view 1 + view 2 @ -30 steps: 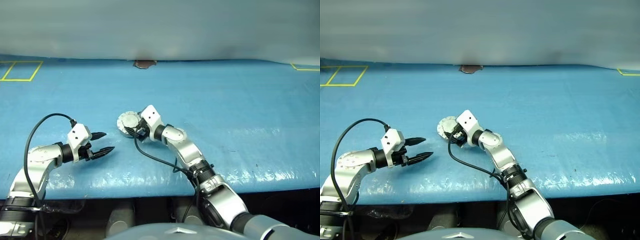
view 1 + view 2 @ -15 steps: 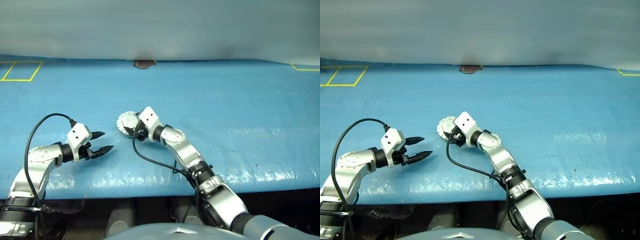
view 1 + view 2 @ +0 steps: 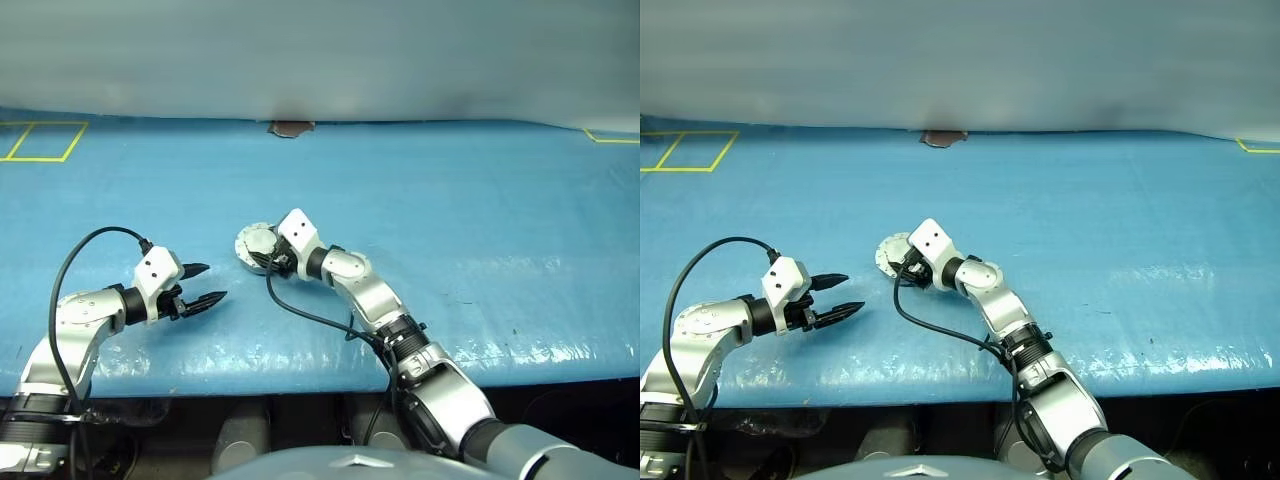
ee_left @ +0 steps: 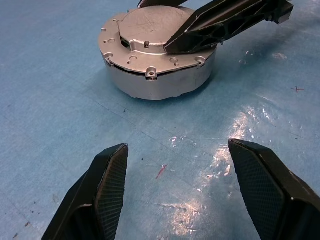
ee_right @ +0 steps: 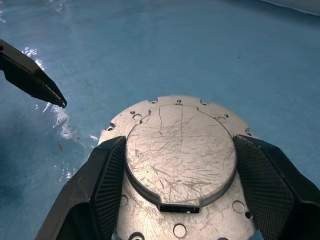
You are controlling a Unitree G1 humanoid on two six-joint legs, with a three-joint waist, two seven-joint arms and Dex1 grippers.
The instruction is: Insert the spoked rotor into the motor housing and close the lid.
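The right gripper (image 5: 179, 165) straddles the round silver lidded motor housing (image 3: 256, 245), fingers closed against both sides of the lid's raised disc; the left gripper (image 3: 203, 285), at its seven o'clock, gapes empty.

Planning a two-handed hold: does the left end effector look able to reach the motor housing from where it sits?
Probably yes. The left end effector is open, with bare blue mat between it and the motor housing; only the right end effector straddles the lid.
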